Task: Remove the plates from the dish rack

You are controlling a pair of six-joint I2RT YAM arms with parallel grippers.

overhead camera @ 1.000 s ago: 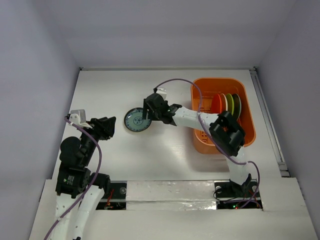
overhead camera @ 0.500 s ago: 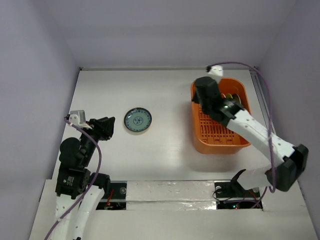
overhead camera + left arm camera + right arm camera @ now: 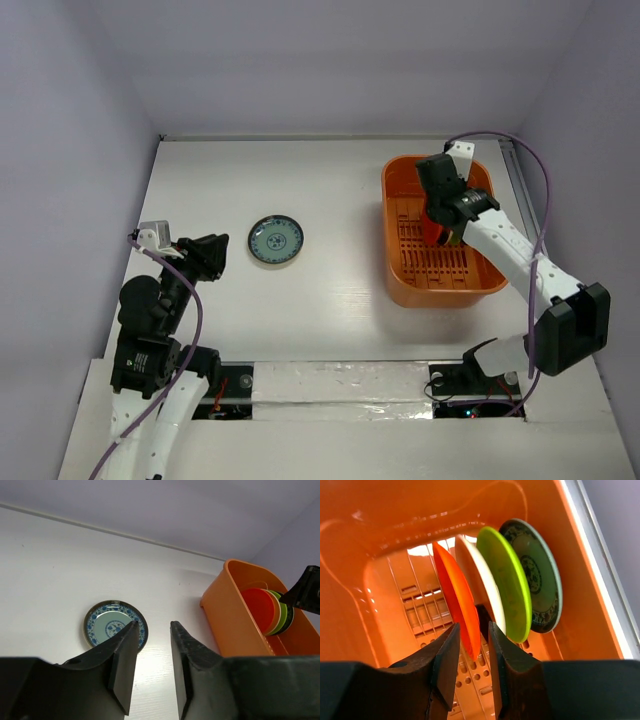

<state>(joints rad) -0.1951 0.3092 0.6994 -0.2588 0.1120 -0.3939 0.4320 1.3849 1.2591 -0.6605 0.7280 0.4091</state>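
The orange dish rack stands at the right of the table. Several plates stand on edge in its far end: orange-red, cream, yellow-green and a dark patterned one. My right gripper is down inside the rack, open, its fingers either side of the orange-red plate's lower rim, with small gaps showing. It hides most of the plates from above. A blue-white patterned plate lies flat on the table. My left gripper is open and empty, just left of that plate.
The rack's ribbed, slotted floor is bare on the near side of the plates. A metal rail runs along the table's right edge, close beside the rack. Walls enclose the table at the back and sides.
My right arm has left the blue-white plate on the table, swung to the rack and lowered its fingers around the orange-red plate. The left arm has not moved.
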